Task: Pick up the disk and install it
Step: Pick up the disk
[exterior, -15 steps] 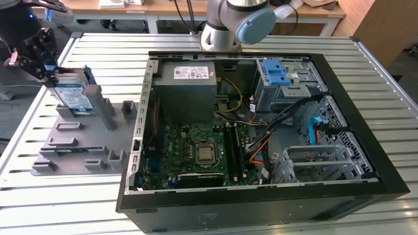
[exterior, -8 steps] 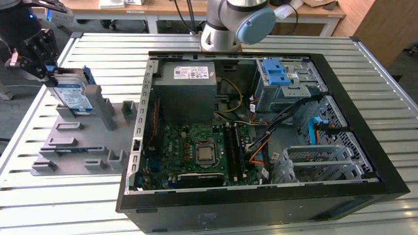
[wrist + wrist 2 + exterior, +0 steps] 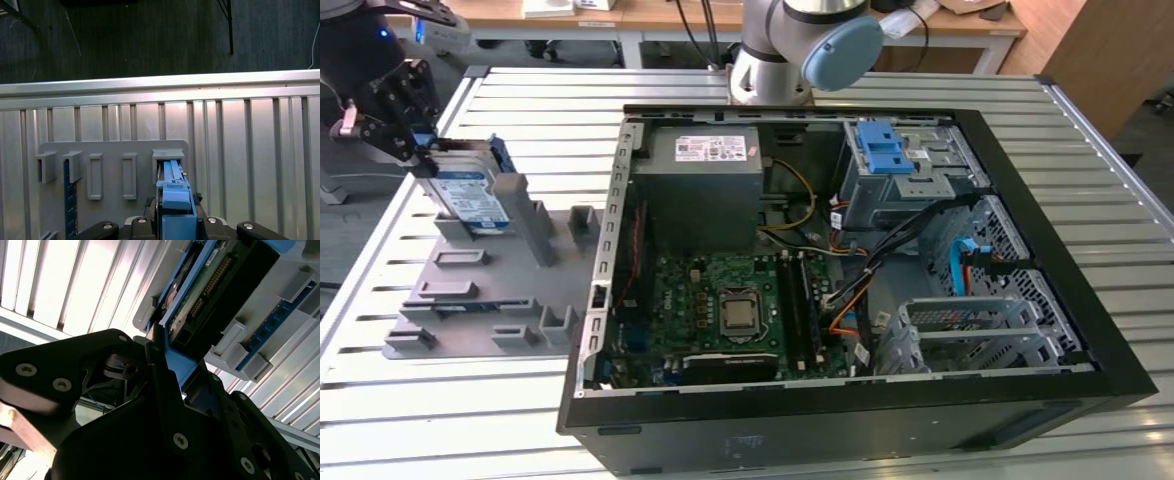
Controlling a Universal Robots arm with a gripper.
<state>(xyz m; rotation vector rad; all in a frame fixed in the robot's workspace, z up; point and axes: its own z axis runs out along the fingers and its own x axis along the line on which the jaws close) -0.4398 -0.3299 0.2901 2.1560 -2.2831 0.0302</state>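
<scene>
The gripper is closed on the blue rail of the disk. The disk stands upright on its edge in a slot at the far corner of a grey plate. The plate lies on the slatted table, near the table's edge on the exterior view's left, just beside the open case.
</scene>
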